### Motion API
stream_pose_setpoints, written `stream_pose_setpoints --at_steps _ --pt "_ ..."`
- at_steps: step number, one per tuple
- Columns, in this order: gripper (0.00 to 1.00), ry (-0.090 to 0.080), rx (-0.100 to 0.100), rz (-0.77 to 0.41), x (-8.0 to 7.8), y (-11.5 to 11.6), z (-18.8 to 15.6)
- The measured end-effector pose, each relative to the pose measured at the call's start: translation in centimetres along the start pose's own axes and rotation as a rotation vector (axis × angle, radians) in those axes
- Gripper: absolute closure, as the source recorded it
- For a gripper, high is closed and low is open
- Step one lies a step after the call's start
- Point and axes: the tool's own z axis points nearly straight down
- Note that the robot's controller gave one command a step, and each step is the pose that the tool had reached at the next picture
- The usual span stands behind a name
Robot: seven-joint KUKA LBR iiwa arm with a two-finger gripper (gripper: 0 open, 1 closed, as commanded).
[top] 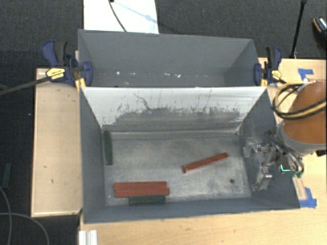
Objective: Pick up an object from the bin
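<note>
My gripper (259, 168) hangs at the right wall of the bin, above the floor's right end, with nothing between its fingers. Its two metal fingers stand slightly apart. Nearest to it, a thin red-brown stick (205, 163) lies slanted on the floor, left of the fingers and apart from them. A wider red-brown bar (140, 189) lies flat near the front wall at the left. A dark green bar (147, 200) lies against its front side.
Another dark green bar (108, 147) lies lengthwise along the left wall. A small dark speck (231, 181) sits on the floor near the gripper. The arm with its orange cover and cables stands over the right rim.
</note>
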Motion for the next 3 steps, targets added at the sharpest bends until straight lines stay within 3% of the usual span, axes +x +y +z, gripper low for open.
stream_pose_setpoints --at_steps 1,2,3 --pt "0.00 -0.009 0.000 -0.244 -8.7 4.9 6.5" --pt "1.00 -0.010 0.002 -0.245 -8.7 4.7 6.3" --pt "1.00 -0.016 0.005 -0.215 -5.8 4.1 -7.5"
